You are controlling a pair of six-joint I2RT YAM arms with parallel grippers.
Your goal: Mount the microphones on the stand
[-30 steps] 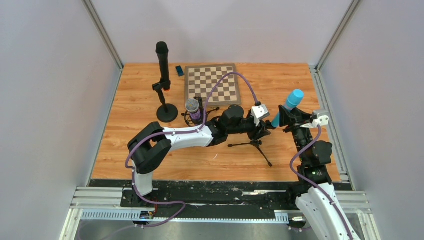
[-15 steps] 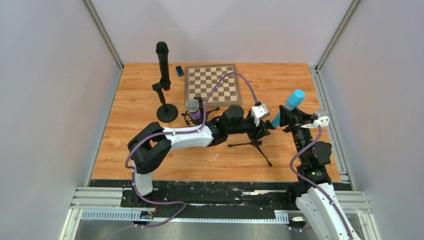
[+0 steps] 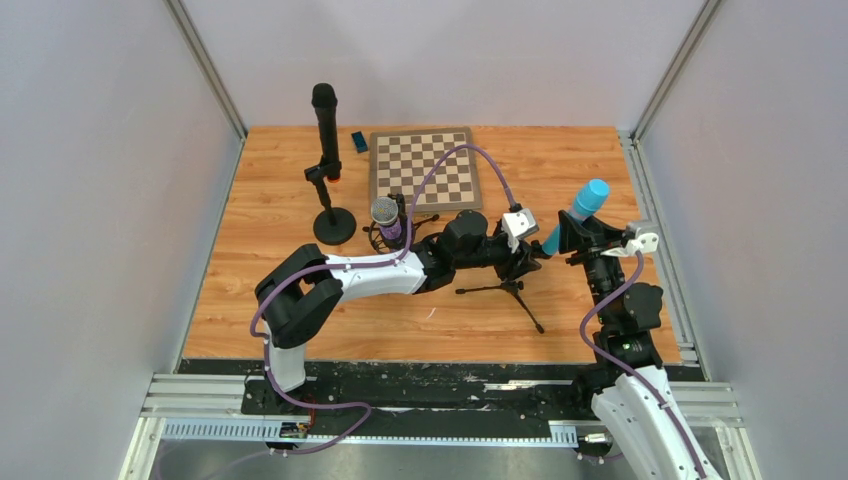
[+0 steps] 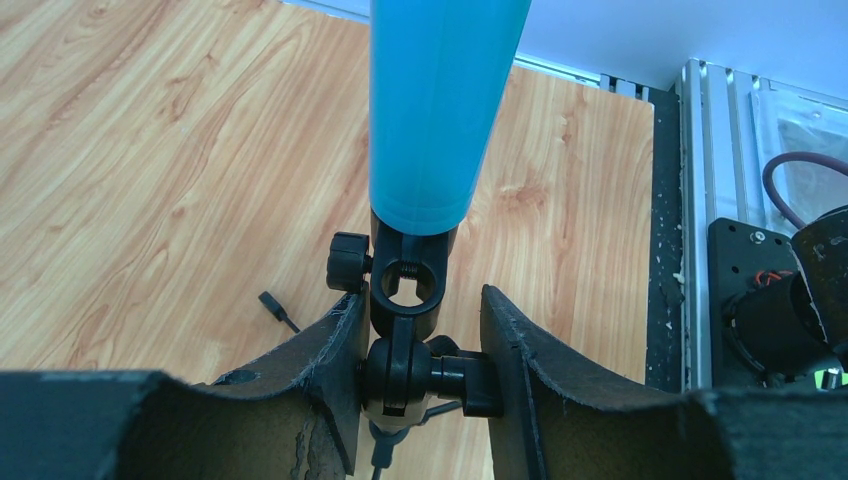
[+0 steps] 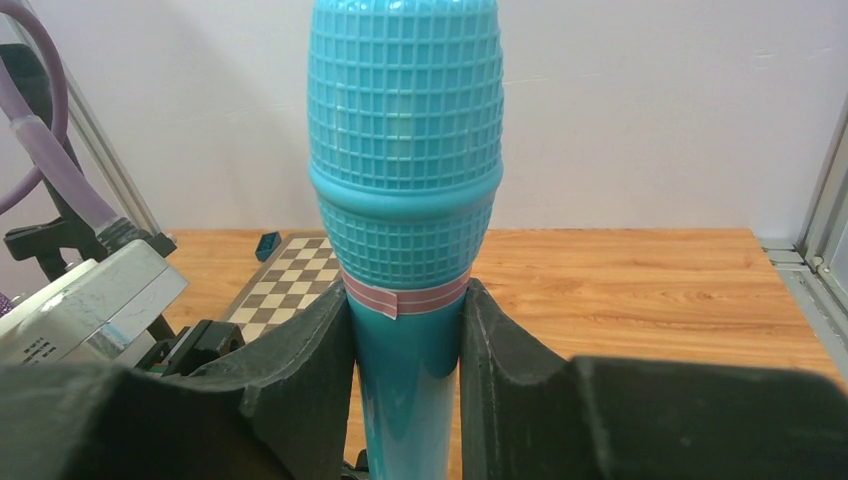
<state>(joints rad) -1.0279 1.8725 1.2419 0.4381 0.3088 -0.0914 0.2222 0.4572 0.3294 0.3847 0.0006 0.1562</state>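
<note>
Near-right of the chessboard, the left gripper pinches the joint of the tripod stand. The right gripper clamps the light blue microphone, tilted, its lower end at that stand's clip. By the board's near-left corner the purple microphone stands upright; left of the board the black microphone rises on a round-base stand

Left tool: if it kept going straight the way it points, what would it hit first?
Likely the stand's clip, sitting between its fingers, then the blue mic just above it. Depth is hard to judge.
</note>
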